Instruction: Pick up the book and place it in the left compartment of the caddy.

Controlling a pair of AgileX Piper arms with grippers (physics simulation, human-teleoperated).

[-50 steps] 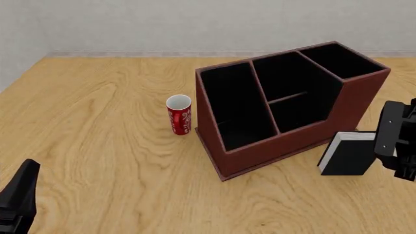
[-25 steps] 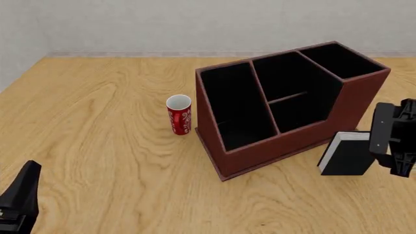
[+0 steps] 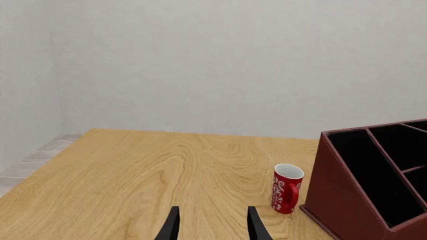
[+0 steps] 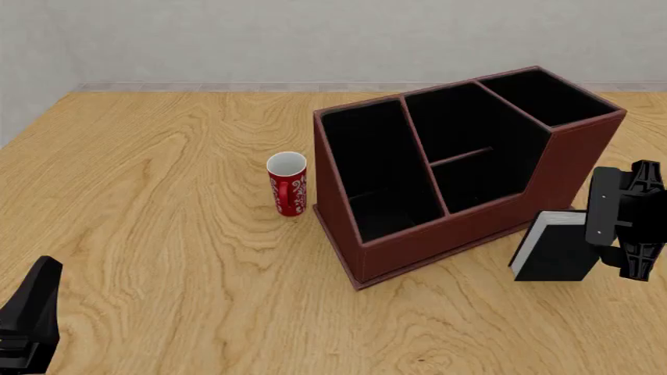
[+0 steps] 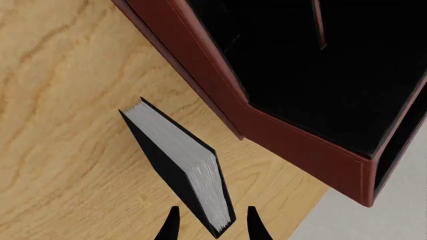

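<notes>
**Right gripper lining up over the standing book**

At the near left edge of the table, the left gripper (image 3: 212,226) is idling with its fingers spread and nothing between them. Right of it and farther back, a red mug (image 4: 287,184) is standing just left of the caddy (image 4: 458,226), apart from it. The caddy's left compartment (image 4: 377,168), the long undivided slot, is lying open and empty.

Right of the caddy's near corner, the book (image 4: 554,245) is standing upright on the table, close to the caddy wall but apart from it. The right gripper (image 5: 211,223) is hovering at the book's top right, fingers spread, one on each side of the page edge, not yet pinching.

To do this well, the fingers should probably be centring on both black covers and sinking deep enough for a firm hold before closing, since a shallow or skewed pinch could be tipping the book over.
</notes>
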